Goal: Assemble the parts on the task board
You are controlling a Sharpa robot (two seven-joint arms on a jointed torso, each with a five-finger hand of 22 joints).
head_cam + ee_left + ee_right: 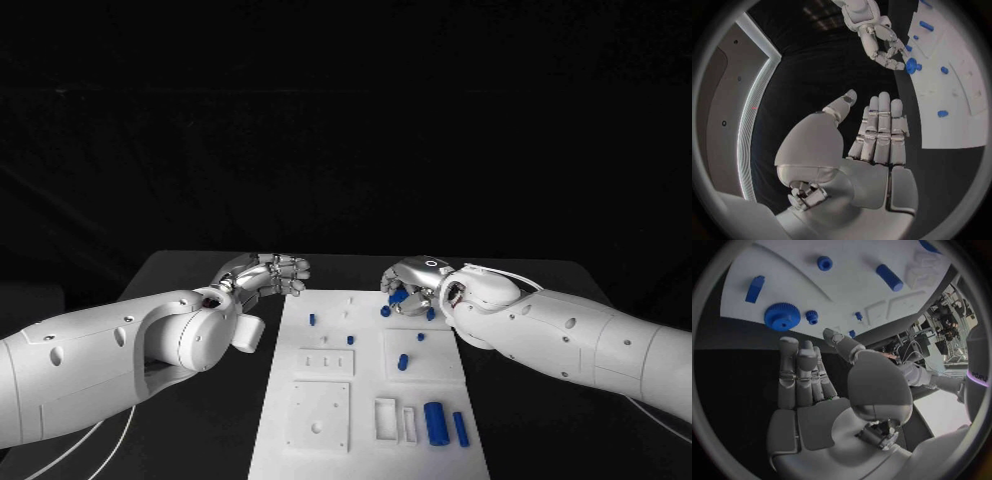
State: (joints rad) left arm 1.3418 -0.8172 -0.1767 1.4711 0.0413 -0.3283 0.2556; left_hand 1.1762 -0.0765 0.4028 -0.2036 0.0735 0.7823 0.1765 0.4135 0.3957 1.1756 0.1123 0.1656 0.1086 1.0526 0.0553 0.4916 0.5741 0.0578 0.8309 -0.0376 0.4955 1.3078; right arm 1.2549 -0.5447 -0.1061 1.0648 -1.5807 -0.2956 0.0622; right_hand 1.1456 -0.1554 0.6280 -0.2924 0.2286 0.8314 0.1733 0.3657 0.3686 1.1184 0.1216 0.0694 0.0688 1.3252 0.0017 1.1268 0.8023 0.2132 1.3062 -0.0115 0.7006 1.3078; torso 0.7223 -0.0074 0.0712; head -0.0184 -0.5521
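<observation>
So the long white plastic task board [368,400] sits in the middle of the black worktop [188,270], with small blue plastic parts scattered over it: a few little pegs [312,319] at the far end, two longer blue pieces [436,423] near the robot.

The silver right hand [414,284] hovers over the far right part of the board, just beside the blue toothed gear wheel [782,316], which looks like it's resting on the board. Its fingers [798,371] are partly bent with nothing in them, so released.

The silver left hand [265,274] hangs off the board's far left edge over bare worktop, fingers [882,130] straight and together, also holding nothing.

What I'd worry about: that gear is flat and low, so the fingers could skid over it and shove it into the small gear [811,316] right beside it, or knock a standing peg. Coming in too flat would cause that.
</observation>
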